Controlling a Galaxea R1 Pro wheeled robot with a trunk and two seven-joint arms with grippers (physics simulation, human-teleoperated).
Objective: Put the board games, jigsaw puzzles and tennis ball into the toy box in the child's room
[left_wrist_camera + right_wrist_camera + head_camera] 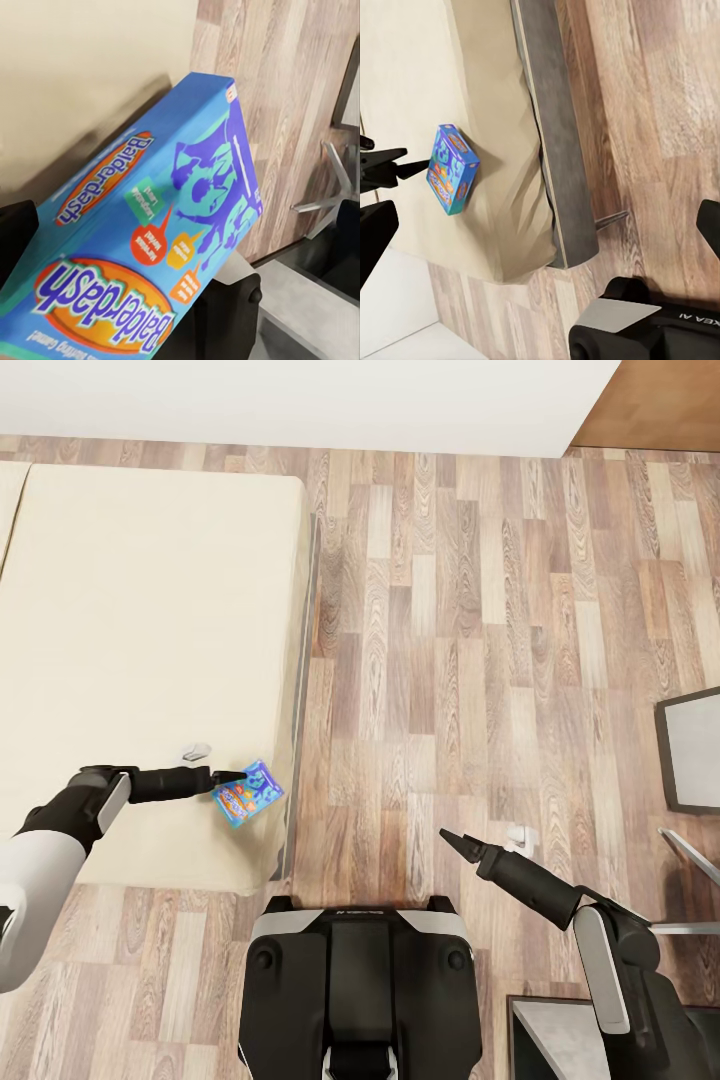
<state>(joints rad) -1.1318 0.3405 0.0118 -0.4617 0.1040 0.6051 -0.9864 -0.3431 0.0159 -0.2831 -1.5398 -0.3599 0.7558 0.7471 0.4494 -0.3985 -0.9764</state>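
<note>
A blue board game (pixel 250 794) with an orange "Balderdash" logo (pixel 142 247) is near the bed's (pixel 150 640) foot corner. It is tilted, with one edge raised off the cream cover. My left gripper (pixel 232 777) is at its near edge, and the black fingers (pixel 225 315) show on either side of the box. The right wrist view shows the same box (pixel 451 169) on the bed with the left gripper (pixel 411 166) at its side. My right gripper (pixel 447 836) hangs open over the wood floor to the right of the bed, its fingers (pixel 375 236) spread wide and holding nothing.
The bed's grey side rail (pixel 547 142) runs along the plank floor (pixel 450 640). A dark-framed grey panel (pixel 692 750) and thin metal legs (pixel 690 860) stand at the right. A white wall (pixel 300 400) lies beyond the bed. My base (pixel 360 980) sits just off the bed's corner.
</note>
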